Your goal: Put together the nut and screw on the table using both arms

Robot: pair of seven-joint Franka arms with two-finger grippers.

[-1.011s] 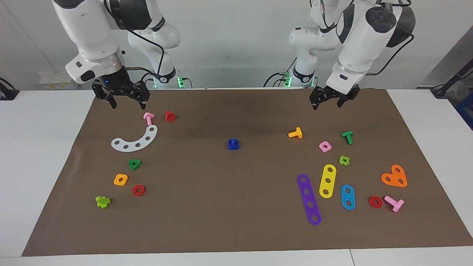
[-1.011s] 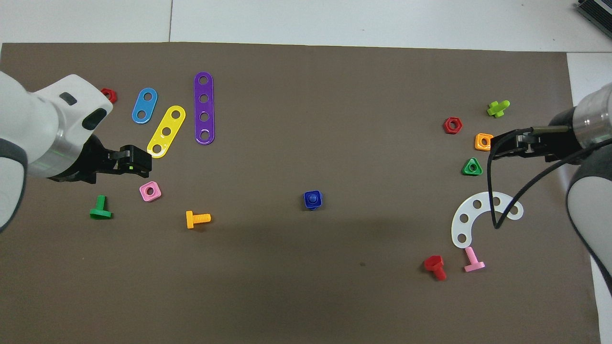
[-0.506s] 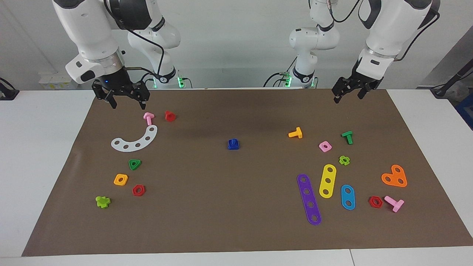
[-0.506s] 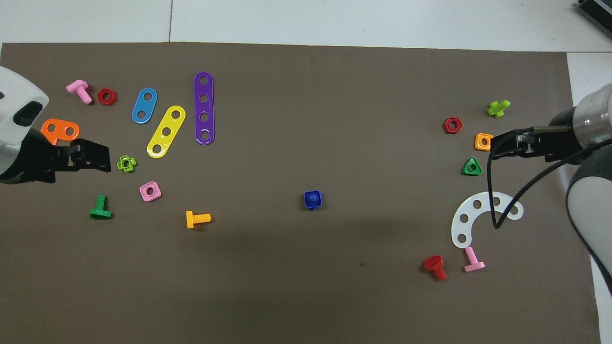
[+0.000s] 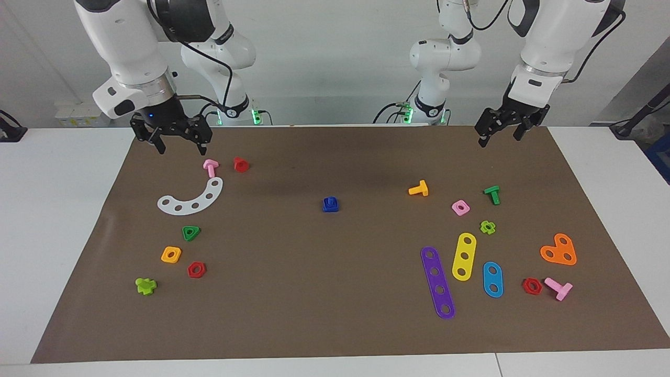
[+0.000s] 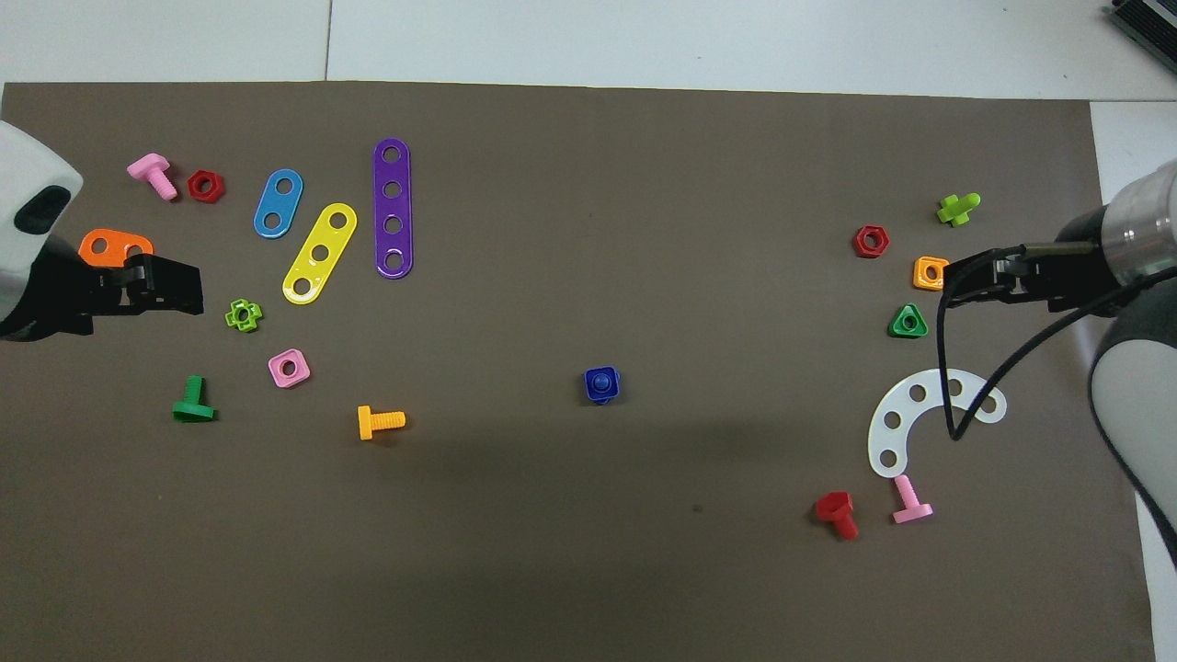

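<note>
Nut and screw sit joined mid-mat on the table, so assembly looks finished. Left gripper and right gripper hang spread apart, empty, over their own ends.

Both arms are glossy white, built of rounded jointed segments with dark grey or black panels at the upper joints. The right arm has a brushed silver ring at its wrist and a black oval window on the white wrist housing. A black cable loops from that wrist. The right tool is black, with angular linked fingers. The left arm carries a white wrist block with a dark slot, and black cables run along its upper segments. The left tool is likewise black. Green lights glow at both bases.
</note>
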